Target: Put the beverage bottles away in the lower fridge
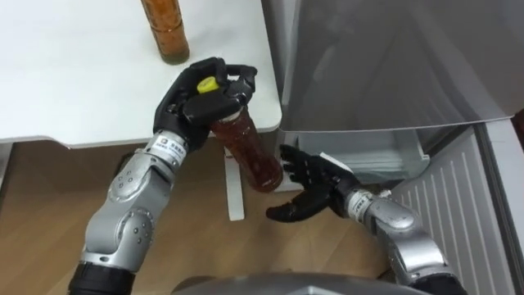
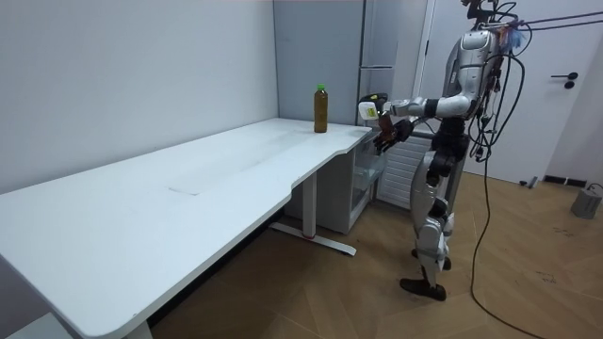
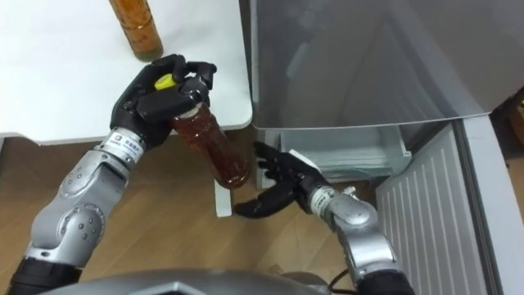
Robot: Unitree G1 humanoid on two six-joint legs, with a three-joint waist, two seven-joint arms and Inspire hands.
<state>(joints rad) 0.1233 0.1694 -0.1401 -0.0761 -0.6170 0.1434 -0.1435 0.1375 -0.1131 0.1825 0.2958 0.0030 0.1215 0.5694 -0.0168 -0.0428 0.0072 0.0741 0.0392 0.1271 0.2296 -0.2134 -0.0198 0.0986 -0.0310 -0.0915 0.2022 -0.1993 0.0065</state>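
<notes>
My left hand (image 1: 201,98) is shut round the top of a bottle of reddish-brown drink (image 1: 250,152) with a yellow cap (image 1: 206,83), held tilted off the corner of the white table (image 1: 82,74). My right hand (image 1: 307,184) is open just right of and below the bottle's base, palm towards it. A second bottle of amber drink (image 1: 166,29) stands on the table beyond my left hand; in the room view it has a green cap (image 2: 320,106). The lower fridge (image 1: 360,152) is open to the right, its door (image 1: 458,213) swung out.
The grey upper fridge front (image 1: 393,57) rises right of the table's corner. A white table leg (image 1: 233,188) stands on the wooden floor below the bottle. In the room view I stand at the table's far end beside the fridge (image 2: 377,141).
</notes>
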